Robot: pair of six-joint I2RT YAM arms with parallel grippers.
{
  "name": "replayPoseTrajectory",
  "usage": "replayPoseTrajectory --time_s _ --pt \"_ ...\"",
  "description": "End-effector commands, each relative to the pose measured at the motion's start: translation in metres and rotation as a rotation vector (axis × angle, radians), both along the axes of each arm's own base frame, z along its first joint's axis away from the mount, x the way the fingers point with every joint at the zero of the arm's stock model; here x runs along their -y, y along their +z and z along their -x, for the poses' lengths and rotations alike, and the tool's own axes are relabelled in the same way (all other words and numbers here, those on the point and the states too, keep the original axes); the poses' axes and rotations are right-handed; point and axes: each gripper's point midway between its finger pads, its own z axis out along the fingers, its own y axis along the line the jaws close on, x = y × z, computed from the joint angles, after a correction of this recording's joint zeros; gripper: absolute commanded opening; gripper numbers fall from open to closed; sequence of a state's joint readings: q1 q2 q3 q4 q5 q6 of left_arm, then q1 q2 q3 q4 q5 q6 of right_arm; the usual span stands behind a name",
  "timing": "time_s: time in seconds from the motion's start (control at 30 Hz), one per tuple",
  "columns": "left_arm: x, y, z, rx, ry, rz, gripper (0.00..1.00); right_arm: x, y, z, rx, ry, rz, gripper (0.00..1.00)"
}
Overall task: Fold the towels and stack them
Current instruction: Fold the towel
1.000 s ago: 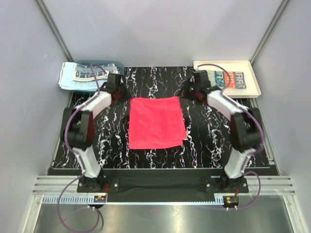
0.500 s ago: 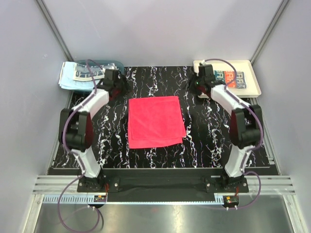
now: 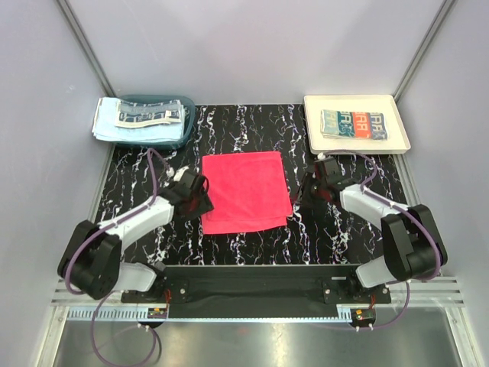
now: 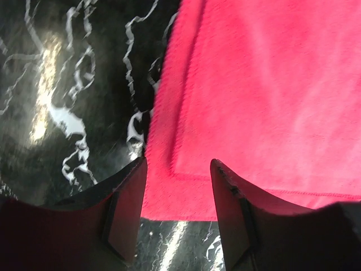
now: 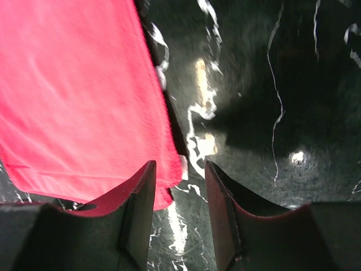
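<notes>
We see the red towel (image 3: 246, 191) flat mid-worktop (image 3: 336, 237). Our left fingers (image 4: 127, 212) and right fingers (image 5: 138, 214) stand apart, empty, at its near corners, partly hiding its near edge.

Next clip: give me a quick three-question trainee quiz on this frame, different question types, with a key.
1. Which corners of the red towel are the left gripper and right gripper at?
2. The light blue towel lies: A on the red towel, B on the teal basket, C in the right gripper.
3. True or false: the right gripper is shut on the red towel.
Key: 1 near-left and near-right; 2 B; 3 false, it is open.
</notes>
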State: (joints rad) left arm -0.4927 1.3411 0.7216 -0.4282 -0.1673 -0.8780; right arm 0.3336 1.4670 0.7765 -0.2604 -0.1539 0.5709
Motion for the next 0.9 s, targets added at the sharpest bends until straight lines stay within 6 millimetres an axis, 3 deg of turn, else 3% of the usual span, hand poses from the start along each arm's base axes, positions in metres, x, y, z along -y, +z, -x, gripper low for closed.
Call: replayPoseTrajectory --time_s 0.0,0.33,0.87 --pt "-0.001 0.01 -0.004 0.07 0.086 0.043 0.53 -0.011 0.004 -0.003 0.052 -0.004 -0.06 0.46" --pt "0.015 -0.001 -0.004 0.062 0.042 0.1 0.51 -0.018 -0.023 0.006 0.007 -0.011 -0.079 0.44" --pt "0.015 -0.018 0.008 0.023 0.031 0.089 0.4 -0.023 -0.028 0.012 0.001 -0.015 -0.096 0.39"
